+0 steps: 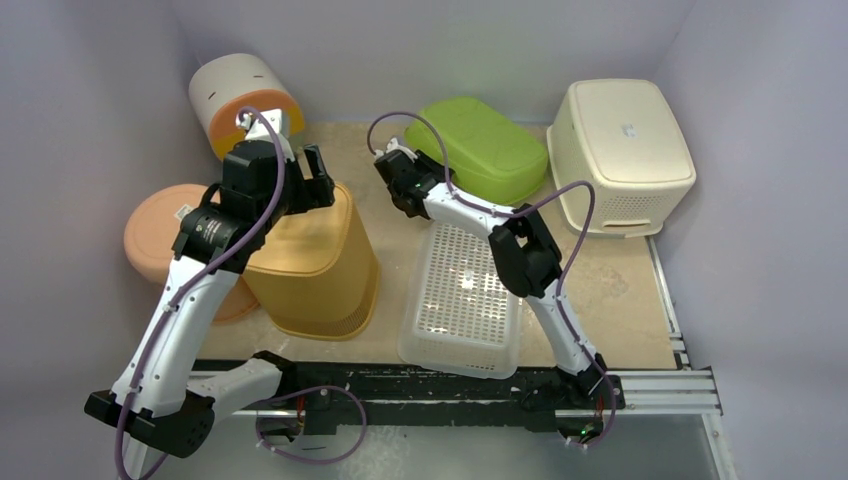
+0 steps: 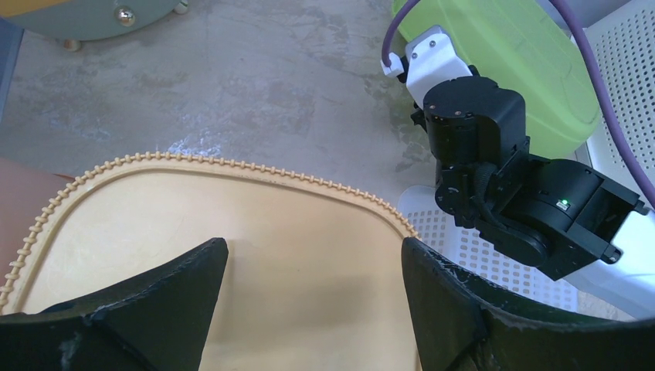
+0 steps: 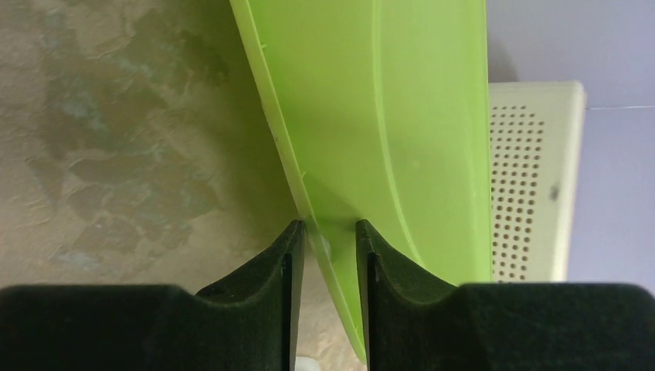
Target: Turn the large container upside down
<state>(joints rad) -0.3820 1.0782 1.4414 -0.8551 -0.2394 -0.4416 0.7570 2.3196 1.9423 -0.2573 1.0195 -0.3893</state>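
A lime green container lies bottom-up at the back middle, its near left edge tilted. My right gripper is partly open around its rim: in the right wrist view the fingers sit on either side of the green rim. A yellow-orange container stands bottom-up at left centre. My left gripper hovers open just above its flat base, and in the left wrist view the fingers are spread wide over the yellow base, holding nothing.
A white perforated basket lies in front of the right arm. A cream basket stands bottom-up at the back right. An orange and white round bin lies at the back left, and a peach round container at the left.
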